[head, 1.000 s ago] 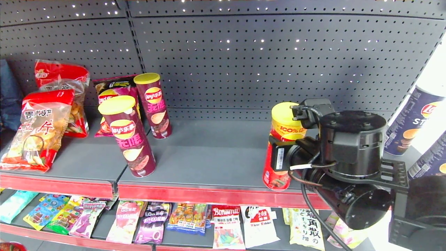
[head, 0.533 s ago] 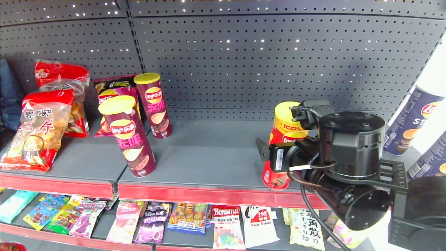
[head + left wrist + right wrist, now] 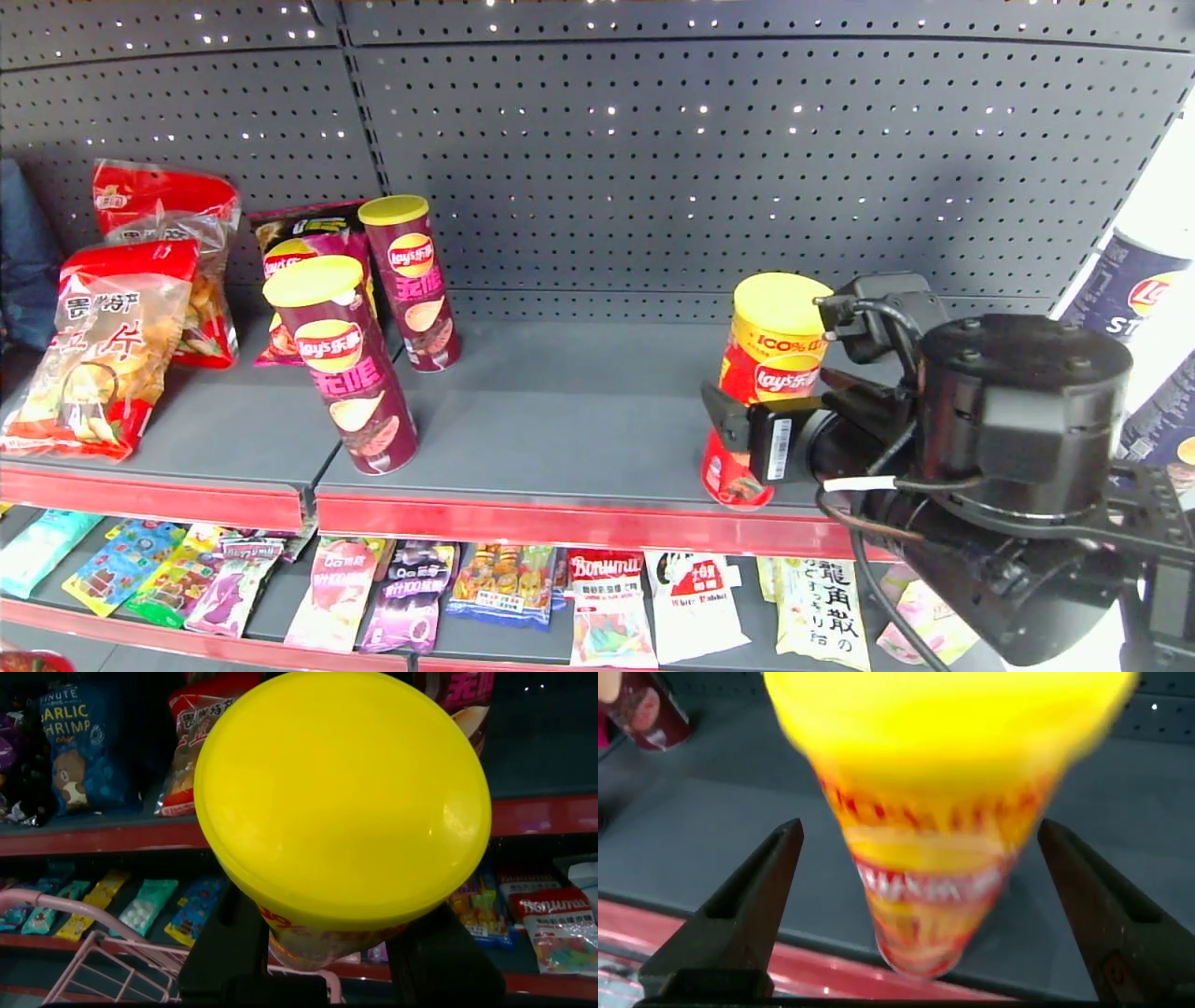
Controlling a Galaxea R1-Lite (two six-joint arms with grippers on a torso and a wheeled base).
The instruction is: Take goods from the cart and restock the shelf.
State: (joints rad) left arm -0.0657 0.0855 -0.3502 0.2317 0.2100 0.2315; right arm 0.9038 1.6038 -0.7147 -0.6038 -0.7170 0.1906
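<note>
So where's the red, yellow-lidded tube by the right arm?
Head view, right side: red tube at the grey shelf's front edge, inside the open right claw.

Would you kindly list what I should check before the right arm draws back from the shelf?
1. Right tool open: ok, its fingers stand apart from the red chip can with the yellow lid.
2. Can upright on the grey metal shelf: ok.
3. Can's base fully on shelf: ok, though near the red front lip.
4. Left tool gripping second yellow-lidded can: ok.
5. Nearest maroon chip can out of the way: ok.
</note>
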